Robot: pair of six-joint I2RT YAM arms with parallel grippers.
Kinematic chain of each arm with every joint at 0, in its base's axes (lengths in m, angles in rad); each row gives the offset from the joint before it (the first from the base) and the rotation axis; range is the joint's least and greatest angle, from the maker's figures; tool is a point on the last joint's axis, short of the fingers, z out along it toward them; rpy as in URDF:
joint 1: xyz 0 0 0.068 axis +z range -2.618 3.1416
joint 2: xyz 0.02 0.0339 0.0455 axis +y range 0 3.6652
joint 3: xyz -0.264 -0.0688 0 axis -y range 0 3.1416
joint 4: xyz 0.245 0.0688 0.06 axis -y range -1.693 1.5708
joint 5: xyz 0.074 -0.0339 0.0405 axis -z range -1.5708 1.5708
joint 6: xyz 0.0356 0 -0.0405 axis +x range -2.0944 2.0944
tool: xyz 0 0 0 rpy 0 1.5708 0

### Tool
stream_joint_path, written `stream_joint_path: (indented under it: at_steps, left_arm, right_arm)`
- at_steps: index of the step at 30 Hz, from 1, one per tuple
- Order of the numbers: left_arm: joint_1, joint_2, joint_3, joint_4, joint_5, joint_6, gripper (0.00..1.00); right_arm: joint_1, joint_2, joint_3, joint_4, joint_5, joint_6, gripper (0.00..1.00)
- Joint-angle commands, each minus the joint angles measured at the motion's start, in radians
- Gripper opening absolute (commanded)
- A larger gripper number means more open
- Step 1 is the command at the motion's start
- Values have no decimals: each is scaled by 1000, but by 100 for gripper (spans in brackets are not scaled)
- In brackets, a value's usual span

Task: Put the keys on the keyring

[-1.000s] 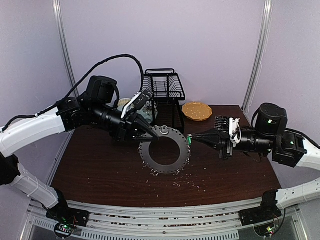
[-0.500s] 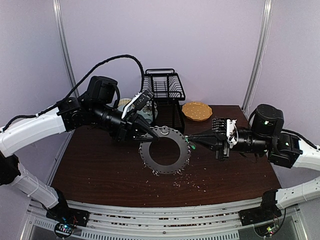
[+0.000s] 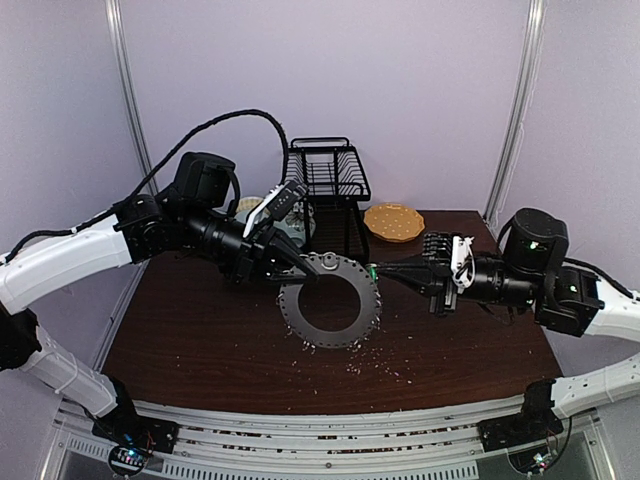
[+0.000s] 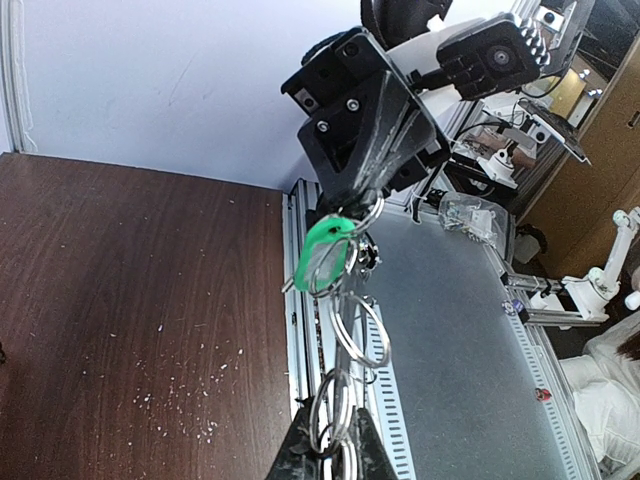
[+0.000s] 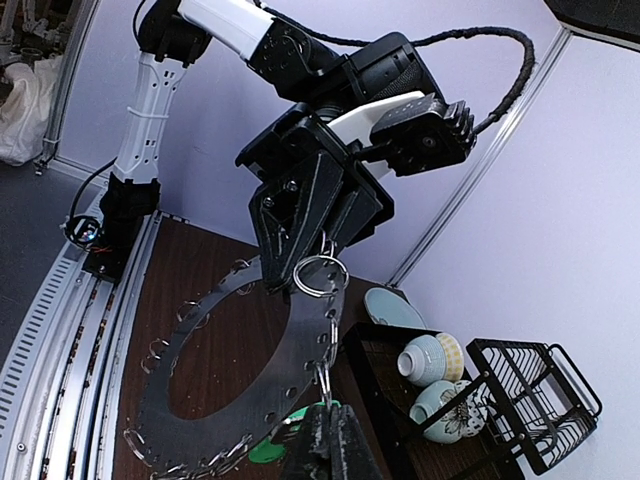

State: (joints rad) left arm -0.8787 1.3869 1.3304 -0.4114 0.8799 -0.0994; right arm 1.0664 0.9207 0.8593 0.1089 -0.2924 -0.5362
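Note:
The keyring (image 3: 300, 318), a flat dark grey disc fringed with wire loops, is held tilted over the table by my left gripper (image 3: 303, 270), which is shut on its upper left rim. In the left wrist view the keyring (image 4: 342, 385) runs edge-on up from that gripper (image 4: 333, 420). My right gripper (image 3: 380, 271) is shut on the green-headed key (image 3: 371, 268) and presses it against the disc's right rim. In the right wrist view the key (image 5: 266, 451) shows green beside the shut fingertips of the right gripper (image 5: 328, 415), which meet a loop on the keyring (image 5: 306, 331).
A black wire rack (image 3: 328, 175) stands at the back, with four bowls (image 5: 430, 360) and a pale blue plate (image 5: 392, 308) beside it. A yellowish plate (image 3: 393, 222) lies at the back right. Pale crumbs (image 3: 375, 360) are scattered on the brown table (image 3: 200, 330).
My right gripper has barely moved, with the key still at the keyring's right rim. The left arm and the disc have stayed put.

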Motion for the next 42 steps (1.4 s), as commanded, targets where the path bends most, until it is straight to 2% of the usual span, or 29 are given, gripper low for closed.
stream_joint_path:
  at_steps: [1, 4, 6, 10, 14, 16, 22, 24, 27, 30, 33, 36, 39, 42]
  left_arm:
    - [-4, -9, 9, 64, 31, 12, 0]
    - [-3, -9, 8, 65, 35, 19, 0]
    - [-4, -12, 6, 65, 35, 19, 0]
    - [-4, -22, 8, 65, 31, 27, 0]
    - [-7, -36, 22, 64, 29, 41, 0]
    - [-11, -50, 18, 63, 16, 53, 0]
    - [-36, -44, 47, 10, -16, 117, 0]
    - [-40, -43, 53, -1, -20, 130, 0]
    - [-43, -46, 53, -6, -26, 137, 0]
    - [-46, -49, 56, -6, -26, 142, 0]
    - [-46, -45, 56, -6, -22, 144, 0]
    - [-49, -42, 58, -6, -20, 143, 0]
    - [-49, -39, 62, -7, -25, 142, 0]
    - [-50, -33, 62, -6, -26, 140, 0]
  right_arm:
    - [-2, -10, -5, 37, -42, -5, 0]
    - [-4, -5, -9, 63, -41, 35, 0]
    - [-30, 6, 4, 94, -49, 122, 0]
    - [-140, 17, 11, 200, -271, 332, 0]
    - [-216, 15, 12, 227, -447, 425, 0]
    - [-225, 6, 7, 254, -507, 445, 0]
    - [-253, -4, -34, 477, -724, 588, 0]
    - [-254, 0, -34, 516, -810, 614, 0]
    - [-254, -5, -26, 506, -833, 615, 0]
    - [-255, -9, -14, 481, -830, 597, 0]
    - [-255, -16, -9, 402, -732, 498, 0]
    - [-230, -27, -6, 250, -481, 319, 0]
    - [-143, -23, 1, 130, -259, 139, 0]
    - [-53, -5, 8, 72, -136, 24, 0]
